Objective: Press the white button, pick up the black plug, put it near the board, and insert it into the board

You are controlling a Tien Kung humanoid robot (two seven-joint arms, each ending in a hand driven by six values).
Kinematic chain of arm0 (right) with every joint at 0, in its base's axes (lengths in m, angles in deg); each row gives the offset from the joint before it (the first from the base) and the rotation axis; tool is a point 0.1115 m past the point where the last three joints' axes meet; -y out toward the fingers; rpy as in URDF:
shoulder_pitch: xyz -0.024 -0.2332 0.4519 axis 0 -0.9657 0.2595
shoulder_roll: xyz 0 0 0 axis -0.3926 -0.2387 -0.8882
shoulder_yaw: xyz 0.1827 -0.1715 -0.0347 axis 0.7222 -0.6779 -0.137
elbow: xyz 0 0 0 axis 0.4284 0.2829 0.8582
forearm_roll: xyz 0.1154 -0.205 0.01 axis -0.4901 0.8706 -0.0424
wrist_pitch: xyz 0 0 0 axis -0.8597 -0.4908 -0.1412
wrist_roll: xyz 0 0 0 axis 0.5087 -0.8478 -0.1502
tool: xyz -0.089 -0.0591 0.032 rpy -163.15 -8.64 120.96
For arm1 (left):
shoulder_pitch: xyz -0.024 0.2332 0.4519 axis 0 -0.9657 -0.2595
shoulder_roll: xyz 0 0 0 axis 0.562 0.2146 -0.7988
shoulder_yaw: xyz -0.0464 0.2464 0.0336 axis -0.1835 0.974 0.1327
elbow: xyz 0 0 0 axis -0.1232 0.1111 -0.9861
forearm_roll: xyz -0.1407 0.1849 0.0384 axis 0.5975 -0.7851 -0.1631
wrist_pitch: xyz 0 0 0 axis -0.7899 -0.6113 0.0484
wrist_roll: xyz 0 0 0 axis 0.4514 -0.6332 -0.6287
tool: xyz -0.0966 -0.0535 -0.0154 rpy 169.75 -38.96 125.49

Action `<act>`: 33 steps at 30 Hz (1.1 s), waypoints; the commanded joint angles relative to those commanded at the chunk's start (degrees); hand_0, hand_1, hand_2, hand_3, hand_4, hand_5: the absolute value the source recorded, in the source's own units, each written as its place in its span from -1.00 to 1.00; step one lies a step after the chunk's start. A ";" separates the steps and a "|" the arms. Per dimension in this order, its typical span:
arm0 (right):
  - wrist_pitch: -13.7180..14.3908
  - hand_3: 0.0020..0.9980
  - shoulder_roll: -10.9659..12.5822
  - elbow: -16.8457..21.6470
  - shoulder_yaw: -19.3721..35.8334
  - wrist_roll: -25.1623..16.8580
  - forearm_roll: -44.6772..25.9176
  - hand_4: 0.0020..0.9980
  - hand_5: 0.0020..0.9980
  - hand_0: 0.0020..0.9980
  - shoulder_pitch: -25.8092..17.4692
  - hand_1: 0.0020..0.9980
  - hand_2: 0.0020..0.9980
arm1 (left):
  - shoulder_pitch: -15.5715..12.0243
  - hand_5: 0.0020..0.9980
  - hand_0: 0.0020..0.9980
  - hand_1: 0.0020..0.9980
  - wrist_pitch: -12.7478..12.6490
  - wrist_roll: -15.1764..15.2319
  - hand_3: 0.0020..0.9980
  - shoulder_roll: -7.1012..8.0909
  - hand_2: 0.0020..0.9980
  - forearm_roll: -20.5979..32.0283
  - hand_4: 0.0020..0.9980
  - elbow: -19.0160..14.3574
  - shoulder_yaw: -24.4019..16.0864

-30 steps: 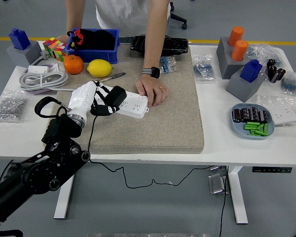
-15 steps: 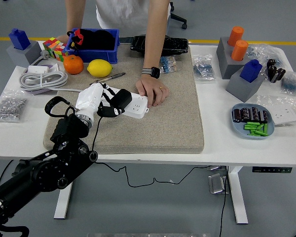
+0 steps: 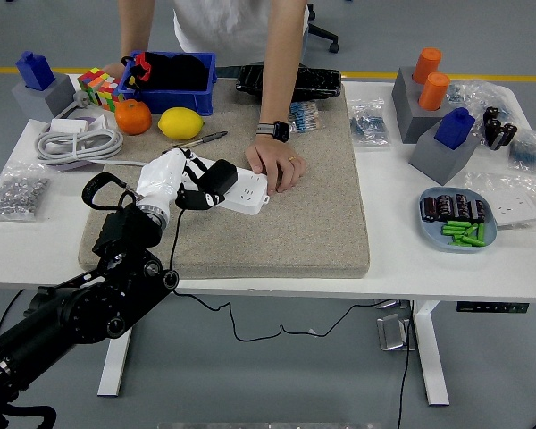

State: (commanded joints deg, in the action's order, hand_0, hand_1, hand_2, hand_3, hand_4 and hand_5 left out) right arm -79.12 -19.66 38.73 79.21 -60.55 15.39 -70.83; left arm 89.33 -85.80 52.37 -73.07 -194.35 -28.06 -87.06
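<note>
Reaching in from the lower left, the left hand (image 3: 180, 183) gripped the black plug (image 3: 216, 177) in its dark fingers, holding it on top of the white board (image 3: 237, 188), at the board's left end. No writing or brand could be read on any of it. Behind the hand and to its left lay one coiled grey cable (image 3: 76, 143), one colour cube (image 3: 99, 87), one orange (image 3: 133, 116) and one lemon (image 3: 180, 122), with a pen (image 3: 203, 138) just behind the fingers. Right of the hand, a person's hand (image 3: 276, 164) with a watch pressed down on the board's right end, steadying it on the beige mat (image 3: 286, 214). Far to the right stood two orange cylinders (image 3: 430, 76) and a blue plate (image 3: 456, 219) of small parts. Compared with half a second earlier, the hand and plug had barely shifted. The robot's right hand was out of view.
</note>
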 joint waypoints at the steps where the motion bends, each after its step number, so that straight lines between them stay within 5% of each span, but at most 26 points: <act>1: 0.01 0.30 0.00 0.00 0.06 -0.02 -0.01 0.54 -0.14 0.64 -0.02 0.41 0.39 | -0.06 -1.00 -0.49 -0.51 0.01 0.00 0.04 0.10 -0.40 -0.07 0.63 0.16 -0.34; 33: 0.03 0.30 -0.17 -0.05 -0.14 -0.12 -0.03 0.54 -0.14 0.64 -0.33 0.41 0.39 | -0.71 -1.00 -0.51 -0.52 -1.43 -0.51 0.03 -0.30 -0.41 -2.50 0.63 2.64 -3.54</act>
State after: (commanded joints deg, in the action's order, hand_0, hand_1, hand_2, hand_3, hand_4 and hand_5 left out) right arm -79.09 -19.83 38.68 79.07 -60.67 15.35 -71.16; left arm 88.62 -87.23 51.86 -73.37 -196.85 -25.42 -90.60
